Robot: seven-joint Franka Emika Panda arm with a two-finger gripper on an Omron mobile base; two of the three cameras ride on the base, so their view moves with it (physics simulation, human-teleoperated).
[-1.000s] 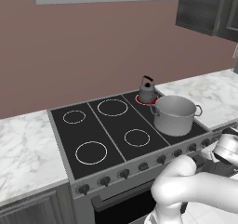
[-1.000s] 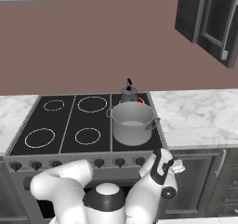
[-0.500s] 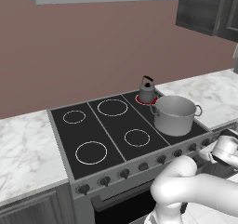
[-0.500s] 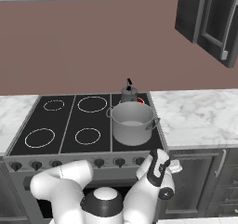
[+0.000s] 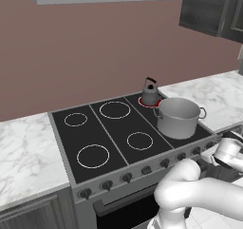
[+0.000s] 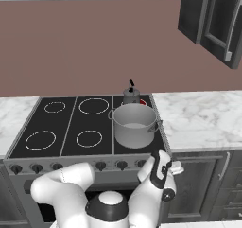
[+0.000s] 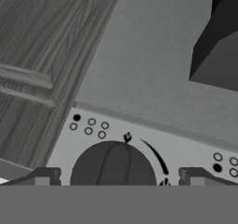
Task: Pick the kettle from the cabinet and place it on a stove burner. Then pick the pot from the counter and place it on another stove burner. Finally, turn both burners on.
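Observation:
The small grey kettle stands on the back right burner, which glows red under it. In front of it the wide steel pot sits on the front right burner. My gripper is down at the stove's front panel, at its right end. It is open, and a dark round knob lies between its fingertips. I cannot tell whether they touch the knob. The cabinet hangs at the upper right.
Four other burners show as white rings on the black cooktop. A row of dark knobs runs along the stove front. Marble counter flanks the stove on both sides, and dark wood doors stand beside the knob panel.
My hand has edged a little left and up toward the right end of the stove front. Its jaws stay open. Kettle and pot have not moved.

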